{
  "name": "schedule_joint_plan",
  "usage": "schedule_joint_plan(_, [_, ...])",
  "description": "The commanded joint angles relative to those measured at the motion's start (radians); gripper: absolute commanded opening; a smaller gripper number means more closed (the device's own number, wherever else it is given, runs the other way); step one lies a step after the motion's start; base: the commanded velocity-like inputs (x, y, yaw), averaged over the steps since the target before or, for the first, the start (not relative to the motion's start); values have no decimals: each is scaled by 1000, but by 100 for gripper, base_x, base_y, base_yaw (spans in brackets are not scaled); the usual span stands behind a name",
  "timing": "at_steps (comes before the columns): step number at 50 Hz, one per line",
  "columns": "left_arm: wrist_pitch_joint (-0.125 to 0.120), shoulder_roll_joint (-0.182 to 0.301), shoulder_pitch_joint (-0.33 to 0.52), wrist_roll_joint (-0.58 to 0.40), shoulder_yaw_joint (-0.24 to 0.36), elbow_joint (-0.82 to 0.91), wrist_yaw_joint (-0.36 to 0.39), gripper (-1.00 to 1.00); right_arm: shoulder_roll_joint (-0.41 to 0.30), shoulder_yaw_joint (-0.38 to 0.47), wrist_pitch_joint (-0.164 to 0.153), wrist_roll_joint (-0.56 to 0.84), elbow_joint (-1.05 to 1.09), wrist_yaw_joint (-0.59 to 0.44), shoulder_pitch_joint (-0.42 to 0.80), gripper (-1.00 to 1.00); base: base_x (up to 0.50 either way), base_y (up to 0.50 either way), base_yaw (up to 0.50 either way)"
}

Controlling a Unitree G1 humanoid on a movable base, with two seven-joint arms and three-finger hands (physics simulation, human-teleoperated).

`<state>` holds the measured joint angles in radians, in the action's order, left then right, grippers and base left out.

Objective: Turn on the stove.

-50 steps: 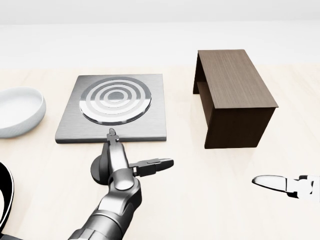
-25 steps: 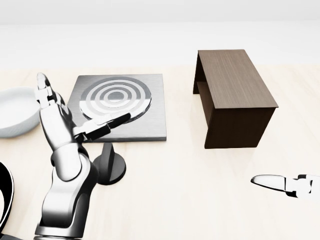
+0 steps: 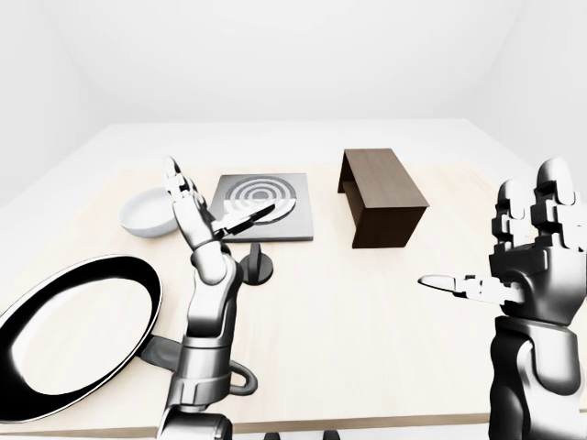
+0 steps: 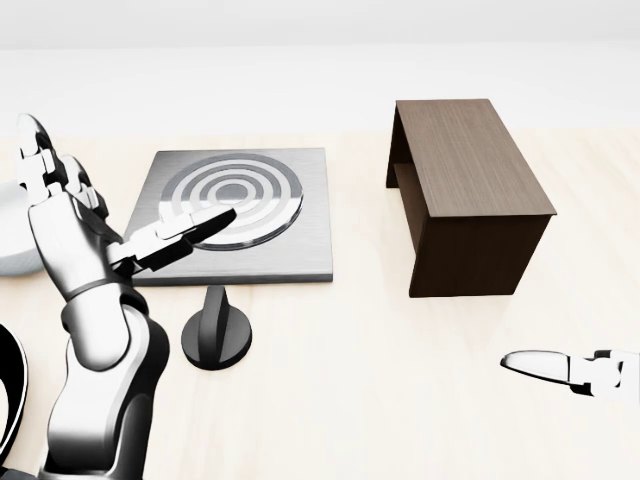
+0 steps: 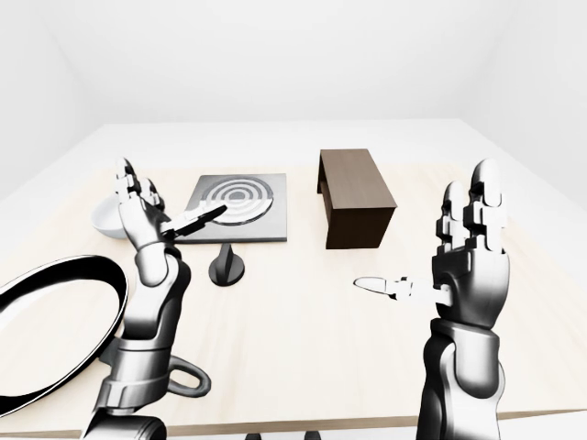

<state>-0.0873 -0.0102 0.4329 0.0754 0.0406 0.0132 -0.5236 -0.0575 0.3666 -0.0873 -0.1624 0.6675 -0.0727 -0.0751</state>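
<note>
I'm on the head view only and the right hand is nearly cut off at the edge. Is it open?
Observer: Yes, the right hand is raised with fingers spread, holding nothing.
Operator: What is the black curve at my lower left?
Observer: A large black frying pan lying on the pale wooden table.
Operator: Is the left hand on the black stove knob?
Observer: No, the left hand is open, to the left of the black stove knob and apart from it.
</note>
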Motion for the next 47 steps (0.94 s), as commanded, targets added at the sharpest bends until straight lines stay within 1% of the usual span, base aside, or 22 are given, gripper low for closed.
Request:
schedule_joint_plan(1, [0,1,-21,41,16,71,0,100,0,-3,0,9,-6,8,1,100,0,0,0])
schedule_joint_plan(5, [0,2,-18,38,17,62,0,100,2,-5,0,10,-6,8,-1,100,0,0,0])
schedule_joint_plan(10, [0,1,-21,36,16,101,0,100,2,-3,0,10,-9,7,-2,100,0,0,0])
schedule_joint_plan(17, [0,8,-24,48,19,306,0,100,1,-5,0,11,-9,7,-1,100,0,0,0])
schedule_joint_plan(18, [0,8,-21,65,25,353,0,100,1,-4,0,10,-7,7,-1,100,0,0,0])
schedule_joint_plan(19, [0,8,-21,67,26,356,0,100,1,-4,0,10,-7,7,-1,100,0,0,0])
schedule_joint_plan(24, [0,17,-12,79,28,480,0,100,0,-6,0,12,-4,8,2,100,0,0,0])
schedule_joint_plan(27, [0,17,-18,64,19,511,0,100,0,-4,0,11,-6,8,3,100,0,0,0])
schedule_joint_plan(32, [0,14,-16,65,25,542,0,100,-2,-6,0,12,-11,9,6,100,0,0,0])
schedule_joint_plan(47, [0,14,-18,68,26,549,0,100,-1,-7,0,12,-8,9,3,100,0,0,0])
